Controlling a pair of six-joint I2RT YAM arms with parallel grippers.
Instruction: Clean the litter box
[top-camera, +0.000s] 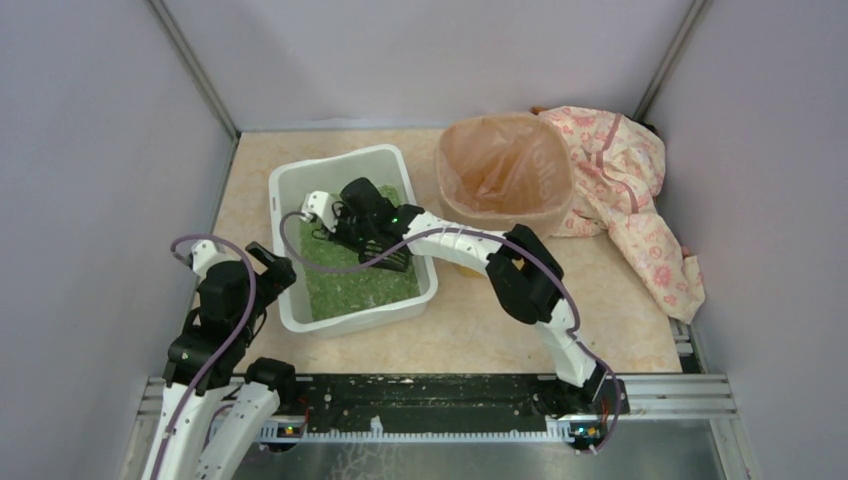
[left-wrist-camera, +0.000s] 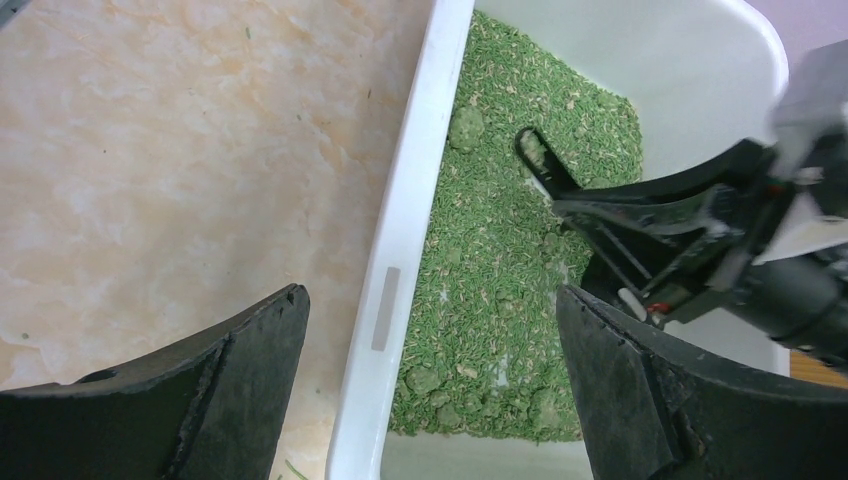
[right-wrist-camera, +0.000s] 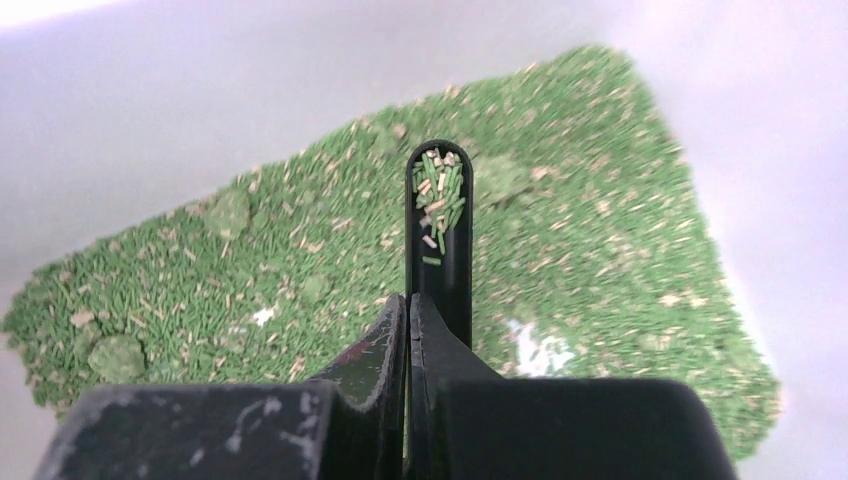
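Note:
The white litter box (top-camera: 340, 160) holds green pellet litter (top-camera: 350, 280) with several clumps, such as one clump (left-wrist-camera: 465, 128) and another clump (right-wrist-camera: 228, 212). My right gripper (right-wrist-camera: 408, 300) is inside the box (right-wrist-camera: 200, 90), low over the litter, shut on a black scoop (right-wrist-camera: 438, 200). The scoop's narrow end sticks out past the fingertips with a few pellets lying in it. Its slotted part (left-wrist-camera: 620, 240) shows in the top external view. My left gripper (left-wrist-camera: 430, 300) is open and straddles the box's left rim (left-wrist-camera: 410, 200), one finger over the table, the other over the litter.
A bin lined with an orange bag (top-camera: 505, 175) stands right of the box. A pink patterned cloth (top-camera: 630, 200) lies draped beside it at the back right. Grey walls close in the table on three sides.

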